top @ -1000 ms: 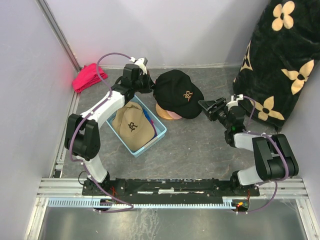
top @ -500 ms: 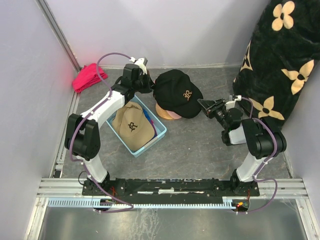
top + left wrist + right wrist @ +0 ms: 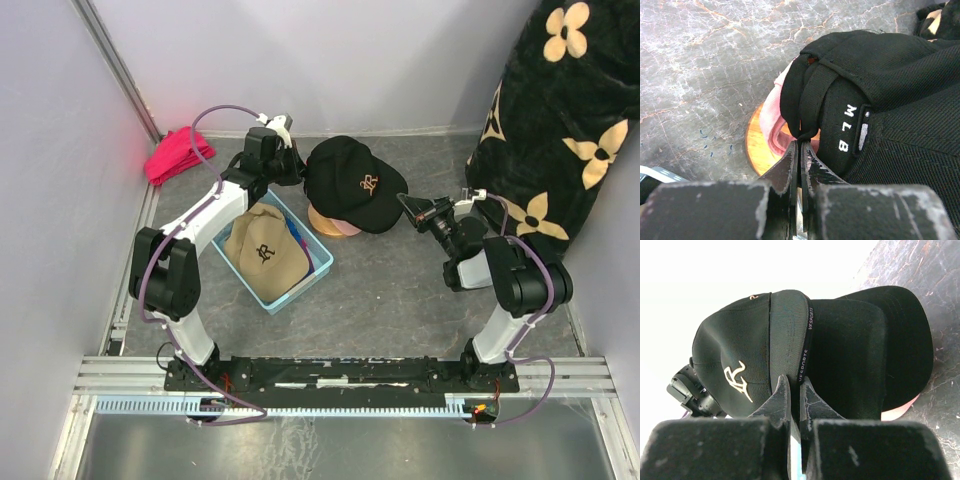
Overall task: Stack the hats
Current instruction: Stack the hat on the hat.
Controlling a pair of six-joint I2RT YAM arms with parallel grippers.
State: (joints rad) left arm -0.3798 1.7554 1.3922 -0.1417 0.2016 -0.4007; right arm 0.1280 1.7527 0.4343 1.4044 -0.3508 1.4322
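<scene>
A black hat (image 3: 355, 185) with a tan embroidered logo sits on top of a light pink hat (image 3: 343, 229), which rests on a round wooden stand (image 3: 756, 150). My left gripper (image 3: 297, 170) is at the black hat's rear, shut on its back strap (image 3: 805, 107). The pink hat (image 3: 771, 117) shows just under that strap. My right gripper (image 3: 404, 204) is shut on the edge of the black hat's brim (image 3: 790, 335). More black fabric and a pink brim (image 3: 900, 410) lie beneath it. A tan hat (image 3: 265, 250) lies in a blue basket (image 3: 312, 280).
A red-pink cloth bundle (image 3: 176, 153) lies in the back left corner. A black blanket with cream flowers (image 3: 560, 130) fills the right side, close behind the right arm. Grey walls enclose the back and left.
My right gripper has moved in to the brim and shut on it. The black hat has shifted slightly back and left. The left gripper keeps its grip.
</scene>
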